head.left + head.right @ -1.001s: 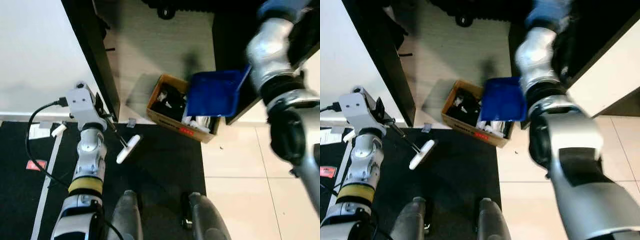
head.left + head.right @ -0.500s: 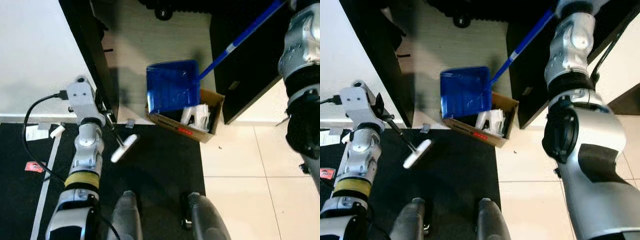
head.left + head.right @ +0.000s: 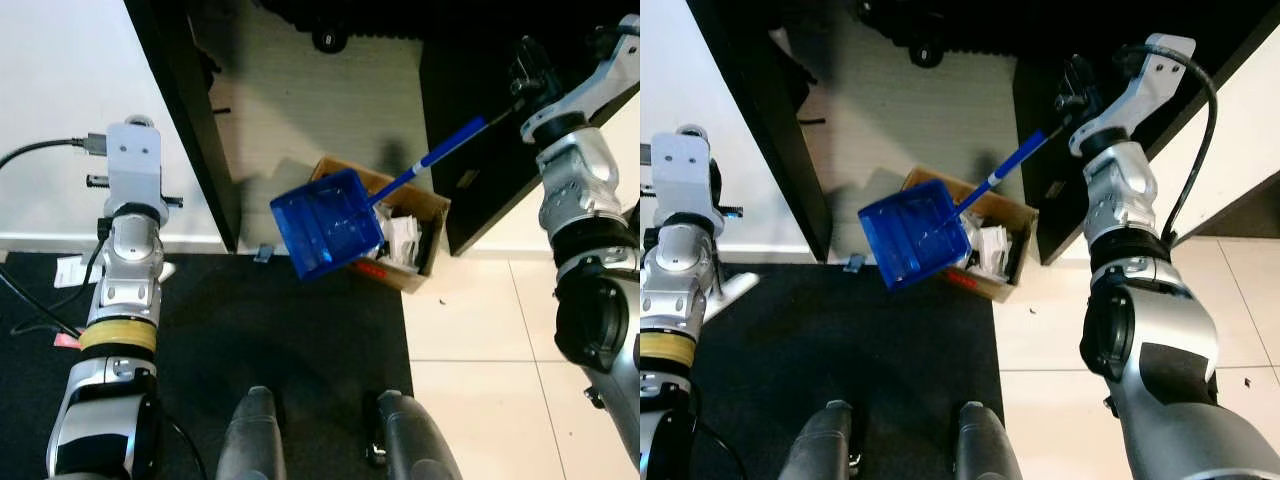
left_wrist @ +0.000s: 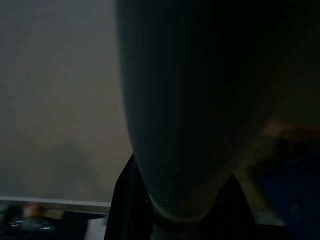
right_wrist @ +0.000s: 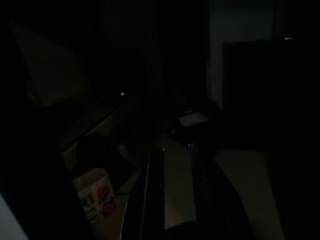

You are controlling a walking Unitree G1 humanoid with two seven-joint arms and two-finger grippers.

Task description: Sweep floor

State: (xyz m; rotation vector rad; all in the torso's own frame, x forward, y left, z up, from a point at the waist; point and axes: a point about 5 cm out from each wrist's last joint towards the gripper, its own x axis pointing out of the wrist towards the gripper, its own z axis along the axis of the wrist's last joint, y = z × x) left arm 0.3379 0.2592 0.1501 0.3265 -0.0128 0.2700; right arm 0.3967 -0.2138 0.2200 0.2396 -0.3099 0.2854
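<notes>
— What is the right tool (image 3: 1072, 88) doing?
— It clamps the long blue handle of a glossy plastic dustpan (image 3: 326, 223), tilted over an open cardboard box (image 3: 412, 228) of crumpled white scraps.
— And the left tool?
— Can't tell; its silver arm (image 3: 128, 262) rises beside the black mat (image 3: 290, 330).

Box (image 3: 425, 275) flanked by black cabinets (image 3: 195, 120) (mat (image 3: 290, 340) has paper on it).

Dustpan (image 3: 328, 222) swung lower over box (image 3: 400, 228); left gripper's brush (image 3: 728, 290) swung leftward.
</notes>
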